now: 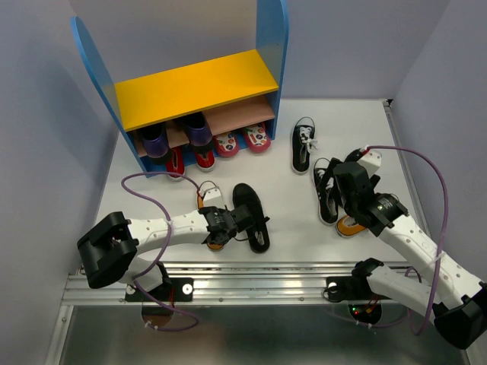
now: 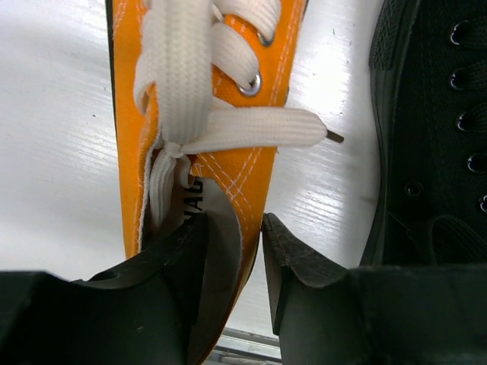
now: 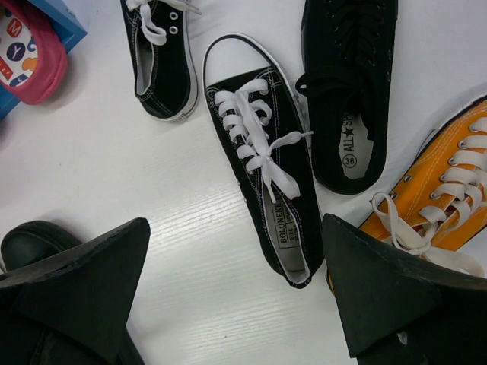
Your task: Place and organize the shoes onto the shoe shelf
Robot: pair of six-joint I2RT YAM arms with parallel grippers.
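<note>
I've got the left fingers (image 2: 232, 220) down on the orange sneaker (image 2: 228, 171), which lies on the tabletop (image 1: 293, 213) near the left arm, just beside an all-black shoe (image 1: 251, 217). One finger sits inside the opening against the grey lining and the other outside the orange side wall. They stand half-spread, and I cannot tell whether they have actually bitten on the wall.

I judge this shoe to be light: soft canvas above, a stiffer rubber sole below. The wall will fold under pressure, so the hold should be low on the collar, close to the sole, where it is firmest. The white laces hang loose (one aglet trails towards the black shoe) and could snag or drag.

The right fingers (image 3: 236, 222) are spread wide and hold nothing, hovering over a black canvas sneaker (image 3: 259, 152) with white laces on the right side. Its mate (image 3: 160, 53) lies farther off, and the second orange sneaker (image 3: 441, 175) is close by.

The shoe shelf (image 1: 272, 38) stands at the far left with its yellow top board (image 1: 198, 87) bare.
</note>
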